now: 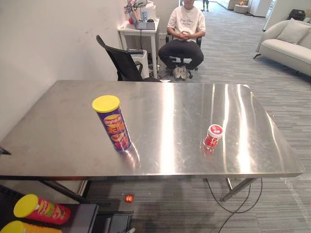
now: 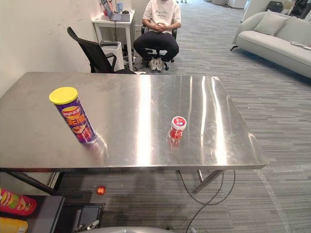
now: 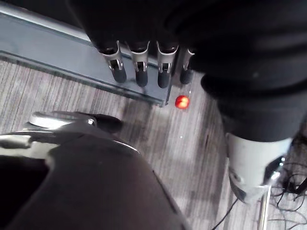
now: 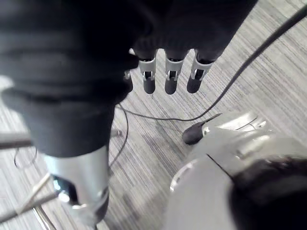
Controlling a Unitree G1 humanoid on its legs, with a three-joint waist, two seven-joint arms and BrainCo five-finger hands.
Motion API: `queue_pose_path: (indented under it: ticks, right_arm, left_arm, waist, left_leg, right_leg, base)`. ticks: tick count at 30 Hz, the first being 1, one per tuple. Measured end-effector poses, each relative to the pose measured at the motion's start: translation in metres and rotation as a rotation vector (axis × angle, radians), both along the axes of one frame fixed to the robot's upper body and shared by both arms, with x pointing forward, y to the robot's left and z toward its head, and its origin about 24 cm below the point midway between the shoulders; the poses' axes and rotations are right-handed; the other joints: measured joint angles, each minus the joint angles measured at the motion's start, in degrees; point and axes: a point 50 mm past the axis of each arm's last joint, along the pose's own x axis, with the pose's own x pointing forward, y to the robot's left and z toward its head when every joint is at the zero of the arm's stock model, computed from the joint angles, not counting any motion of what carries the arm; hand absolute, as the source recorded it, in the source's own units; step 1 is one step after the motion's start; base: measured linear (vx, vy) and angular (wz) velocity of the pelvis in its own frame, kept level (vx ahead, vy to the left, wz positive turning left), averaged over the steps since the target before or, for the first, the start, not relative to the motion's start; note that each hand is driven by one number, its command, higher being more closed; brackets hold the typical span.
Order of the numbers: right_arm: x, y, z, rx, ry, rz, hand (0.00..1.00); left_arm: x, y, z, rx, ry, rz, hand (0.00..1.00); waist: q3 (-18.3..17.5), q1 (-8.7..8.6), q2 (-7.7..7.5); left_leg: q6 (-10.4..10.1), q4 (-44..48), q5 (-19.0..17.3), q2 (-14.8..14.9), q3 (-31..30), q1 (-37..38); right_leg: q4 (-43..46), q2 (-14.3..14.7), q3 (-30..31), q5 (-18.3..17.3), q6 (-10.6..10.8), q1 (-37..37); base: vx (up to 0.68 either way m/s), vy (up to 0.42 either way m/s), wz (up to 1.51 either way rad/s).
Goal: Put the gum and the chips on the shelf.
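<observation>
On the steel counter (image 1: 170, 97), in the left eye view, the purple chips can (image 1: 112, 122) with its yellow lid stands upright. The small red gum tub (image 1: 213, 135) stands well apart, at its 3 o'clock. At 12 o'clock, beyond the counter, a person (image 1: 185, 29) sits. In the left wrist view the left robot hand (image 3: 140, 67) hangs uncurled above the floor (image 3: 158, 143), with nothing in its grasp; a small red ball (image 3: 181, 102) lies near. In the right wrist view the right robot hand (image 4: 171, 76) hangs likewise, uncurled and empty.
</observation>
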Motion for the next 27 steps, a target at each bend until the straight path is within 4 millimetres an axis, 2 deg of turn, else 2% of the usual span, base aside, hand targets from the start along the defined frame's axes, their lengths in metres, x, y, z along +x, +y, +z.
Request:
queue_pose_path:
  ticks: [4, 7, 9, 10, 12, 14, 15, 17, 21, 27]
  right_arm:
    - [0.000, -0.019, 0.004, -0.041, -0.035, -0.198, 0.00]
    - [0.007, -0.040, 0.011, -0.089, -0.089, -0.332, 0.00]
    - [0.015, -0.056, 0.018, -0.144, -0.129, -0.369, 0.00]
    - [0.023, -0.071, 0.025, -0.193, -0.166, -0.388, 0.00]
    - [0.041, -0.097, 0.043, -0.291, -0.242, -0.392, 0.00]
    - [0.068, -0.130, 0.079, -0.472, -0.352, -0.359, 0.00]
    - [0.074, -0.138, 0.090, -0.517, -0.385, -0.352, 0.00]
    - [0.099, -0.158, 0.132, -0.702, -0.484, -0.298, 0.00]
    - [0.127, -0.165, 0.187, -0.917, -0.616, -0.245, 0.00]
    - [0.146, -0.159, 0.228, -1.037, -0.750, -0.202, 0.00]
  left_arm:
    - [-0.001, 0.002, 0.000, -0.003, 0.003, -0.010, 0.00]
    - [-0.003, 0.003, 0.000, -0.010, 0.000, 0.020, 0.00]
    - [-0.004, 0.005, 0.001, -0.007, -0.002, 0.037, 0.00]
    - [-0.004, 0.005, 0.001, -0.008, -0.004, 0.044, 0.00]
    - [-0.004, 0.004, 0.001, -0.008, -0.006, 0.046, 0.00]
    - [-0.005, 0.003, 0.000, -0.011, -0.008, 0.045, 0.00]
    - [-0.004, 0.003, 0.000, -0.011, -0.010, 0.044, 0.00]
    - [-0.005, 0.002, 0.001, -0.009, -0.018, 0.033, 0.00]
    - [-0.004, 0.002, 0.002, -0.007, -0.022, 0.018, 0.00]
    - [-0.002, 0.002, 0.003, 0.000, -0.031, 0.006, 0.00]
  waist:
    - [-0.22, -0.02, -0.34]
    - [-0.27, -0.03, -0.54]
    - [-0.27, -0.05, -0.54]
    - [-0.24, -0.09, -0.59]
    - [-0.32, -0.16, -0.50]
    - [-0.45, -0.41, -0.38]
    - [-0.45, -0.41, -0.38]
    - [-0.50, -0.53, -0.36]
    - [-0.61, -0.69, -0.35]
    - [-0.80, -0.37, -0.45]
  left_leg:
    - [0.31, 0.03, -0.29, -0.06, -0.03, -0.09]
    - [0.65, 0.05, -0.60, -0.20, 0.01, 0.00]
    - [0.80, 0.07, -0.76, -0.32, 0.02, 0.14]
    - [0.98, 0.96, -1.31, -0.49, 0.03, -0.21]
    - [1.06, 3.33, -2.55, -0.76, 0.06, -1.48]
    - [1.22, 4.56, -2.96, -1.02, 0.06, -2.65]
    - [1.20, 4.74, -2.98, -1.05, 0.04, -2.87]
    - [1.20, 4.99, -2.92, -1.00, -0.12, -3.50]
    - [1.12, 5.49, -2.83, -0.91, -1.14, -3.89]
    - [1.18, 5.59, -2.50, -1.21, -2.19, -5.09]
  right_leg:
    - [-0.14, 0.01, -0.15, -0.01, 0.01, 0.02]
    - [0.05, -0.10, -0.31, 0.00, 0.01, 0.00]
    - [0.43, -0.26, -0.33, 0.00, 0.01, -0.05]
    - [0.60, -0.49, -0.31, 0.00, 0.01, -0.10]
    - [1.02, -0.85, -0.24, 0.00, 0.01, -0.62]
    - [1.31, -1.15, -0.21, -0.01, 0.00, -1.34]
    - [1.32, -1.17, -0.22, -0.01, 0.00, -1.69]
    - [1.35, -1.08, -0.29, -0.02, 0.00, -2.09]
    - [1.31, -0.89, -0.94, -0.03, -0.02, -2.05]
    - [1.24, -1.14, -1.93, 0.01, -0.01, -2.53]
  base:
    - [0.08, 0.009, -0.02]
    - [0.04, 0.006, -0.01]
    - [0.00, 0.000, 0.00]
    - [-0.03, 0.013, -0.03]
    - [-0.05, 0.012, -0.05]
    - [-0.05, 0.006, -0.03]
    - [-0.06, -0.006, 0.00]
    - [-0.05, -0.018, 0.01]
    - [-0.04, -0.020, 0.09]
    - [-0.01, 0.004, 0.09]
